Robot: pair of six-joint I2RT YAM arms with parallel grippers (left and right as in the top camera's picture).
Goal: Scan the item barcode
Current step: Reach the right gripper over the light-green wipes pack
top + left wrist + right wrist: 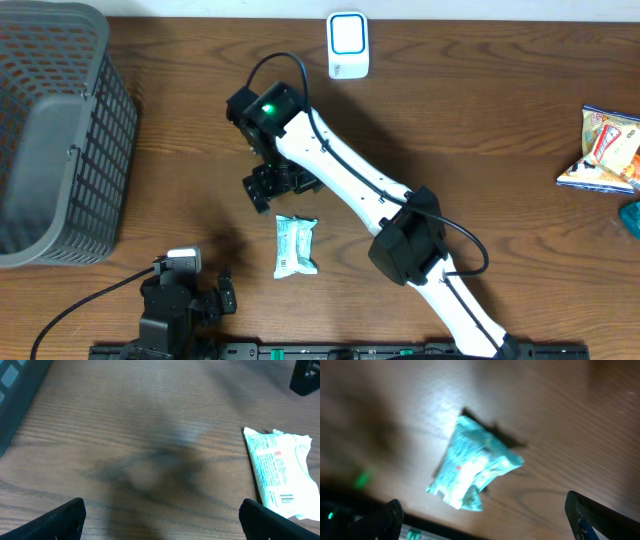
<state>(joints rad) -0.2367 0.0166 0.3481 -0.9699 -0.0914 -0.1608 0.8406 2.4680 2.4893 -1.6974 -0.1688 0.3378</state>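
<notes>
Left gripper (pixel 222 292) jaws apart, empty; fingertips cut off in its wrist view. Packet (pixel 296 246) lies flat on table (pixel 480 110), between both grippers; barcode (pixel 286 497) visible only from left wrist. Right gripper (pixel 272 185) spread wide, empty; its view is blurred. Scanner (pixel 347 45) shows overhead only.

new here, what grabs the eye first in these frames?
The right arm lies diagonally across the table's middle, with the open right gripper beside a small white-and-teal packet that lies flat on the wood, barcode side up. A large gray mesh basket fills the left edge. A small white device sits at top centre.
</notes>
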